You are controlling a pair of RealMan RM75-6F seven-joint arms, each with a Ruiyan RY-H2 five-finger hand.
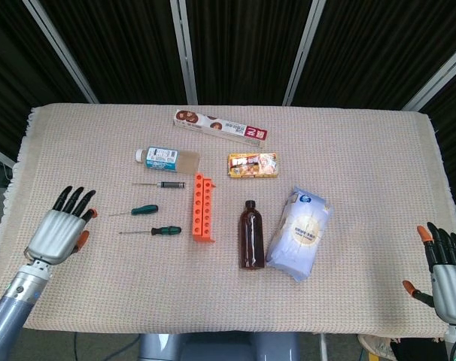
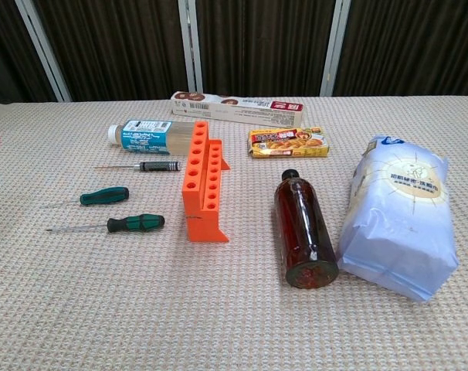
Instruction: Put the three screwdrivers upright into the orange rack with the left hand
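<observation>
Three screwdrivers lie left of the orange rack [image 1: 202, 207] [image 2: 203, 191]: a thin black-handled one [image 1: 162, 184] [image 2: 145, 165] furthest back, a short green-handled one [image 1: 138, 210] [image 2: 99, 196] in the middle, and a longer green-and-black one [image 1: 157, 231] [image 2: 122, 224] nearest. The rack stands on the cloth with its rows of holes facing up. My left hand [image 1: 59, 226] hovers over the cloth's left part, fingers spread and empty, well left of the screwdrivers. My right hand [image 1: 443, 272] stays at the far right edge, fingers apart, holding nothing.
A clear plastic bottle [image 1: 168, 157] lies behind the screwdrivers. A brown glass bottle [image 1: 250, 234], a white-blue bag [image 1: 298, 232], a yellow snack box [image 1: 253, 165] and a long white-red box [image 1: 221, 128] lie right of and behind the rack on the beige cloth [image 1: 100, 286].
</observation>
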